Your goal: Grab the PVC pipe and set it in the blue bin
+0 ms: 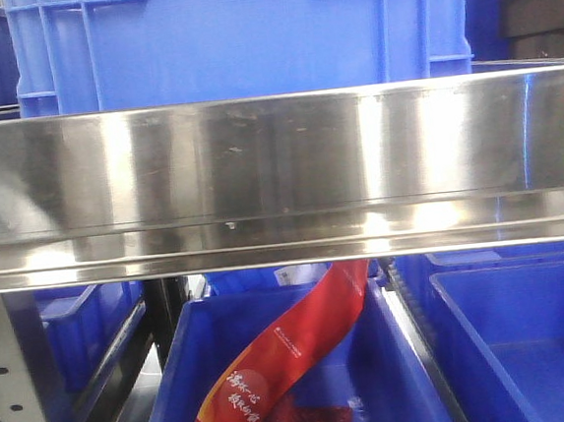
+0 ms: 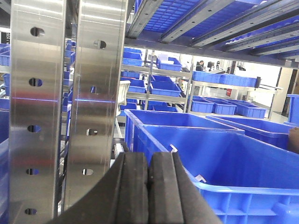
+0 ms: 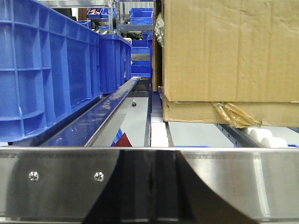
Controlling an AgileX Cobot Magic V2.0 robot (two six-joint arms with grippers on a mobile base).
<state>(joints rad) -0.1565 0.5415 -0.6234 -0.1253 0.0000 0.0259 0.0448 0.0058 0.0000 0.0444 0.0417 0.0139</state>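
Note:
No PVC pipe shows in any view. My left gripper is shut and empty, its black fingers pressed together just in front of the near corner of a large blue bin whose inside shows no contents. My right gripper is shut and empty, close against a steel shelf rail. Neither gripper shows in the front view, where a steel rail fills the middle and blue bins stand on the level below it.
A red printed strip hangs into the lower middle bin. A tall blue crate stands above the rail. Perforated steel posts rise left of my left gripper. A cardboard box and blue crates flank a roller lane.

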